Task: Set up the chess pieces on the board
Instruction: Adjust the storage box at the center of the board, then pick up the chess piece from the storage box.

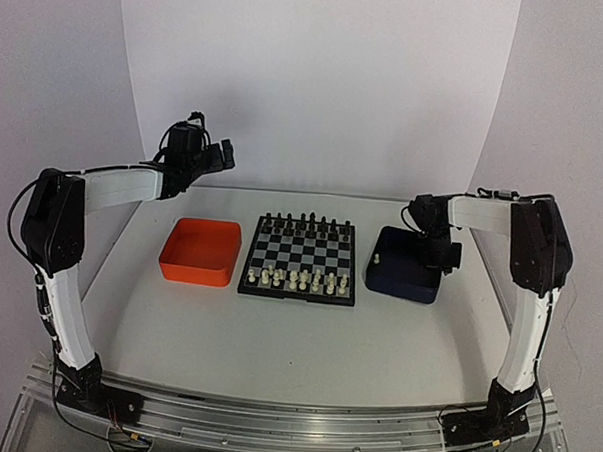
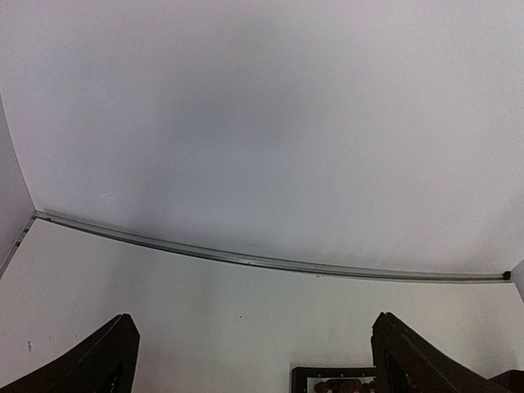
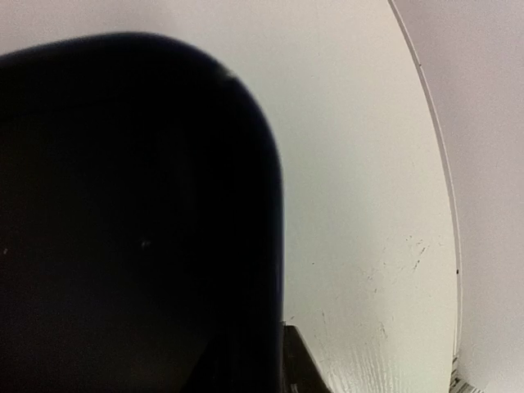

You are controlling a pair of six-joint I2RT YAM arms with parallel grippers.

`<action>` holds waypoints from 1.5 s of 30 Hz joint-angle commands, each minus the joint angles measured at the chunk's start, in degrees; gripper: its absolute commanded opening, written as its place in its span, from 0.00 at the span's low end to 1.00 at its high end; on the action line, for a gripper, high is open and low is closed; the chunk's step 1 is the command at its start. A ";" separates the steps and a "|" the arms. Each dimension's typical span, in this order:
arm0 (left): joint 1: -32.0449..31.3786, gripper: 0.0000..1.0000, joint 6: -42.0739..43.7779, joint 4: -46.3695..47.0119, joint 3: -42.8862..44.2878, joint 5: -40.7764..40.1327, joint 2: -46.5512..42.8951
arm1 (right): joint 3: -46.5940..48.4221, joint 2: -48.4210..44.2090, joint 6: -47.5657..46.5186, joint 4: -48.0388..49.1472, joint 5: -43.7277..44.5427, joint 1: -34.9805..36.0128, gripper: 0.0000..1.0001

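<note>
The board (image 1: pixel 300 256) lies mid-table, with black pieces along its far row and several cream-white chess pieces (image 1: pixel 297 279) in its near rows. One more white piece (image 1: pixel 379 257) stands in the dark blue tray (image 1: pixel 399 280). My right gripper (image 1: pixel 436 256) is low at that tray's right side. In the right wrist view the tray's wall (image 3: pixel 139 229) fills the left, and one dark finger (image 3: pixel 304 364) shows just outside it. How the jaws stand is hidden. My left gripper (image 1: pixel 221 154) hangs high at the back left, open and empty, its fingers (image 2: pixel 98 360) wide apart.
An orange tray (image 1: pixel 200 252) sits left of the board. The board's far corner (image 2: pixel 334 378) shows low in the left wrist view. A metal strip (image 2: pixel 246 260) runs where the table meets the white backdrop.
</note>
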 commanded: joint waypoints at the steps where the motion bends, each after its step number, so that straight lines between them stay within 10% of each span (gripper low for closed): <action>1: 0.31 1.00 -0.53 -0.36 3.67 0.20 0.20 | -0.83 -0.32 3.22 -0.85 4.85 -0.41 0.33; 8: 0.26 1.00 -0.91 -0.37 2.76 -0.04 -0.62 | 4.67 -3.16 -15.84 -0.10 -1.24 -0.39 0.58; 18: 0.31 1.00 -1.04 3.02 -2.85 0.33 -4.62 | 5.47 -0.70 -54.66 13.53 -46.17 -1.44 0.63; 45: 0.23 1.00 -4.73 4.77 -9.65 -0.31 -9.89 | 9.43 10.80 -61.64 23.25 -56.69 -5.87 0.53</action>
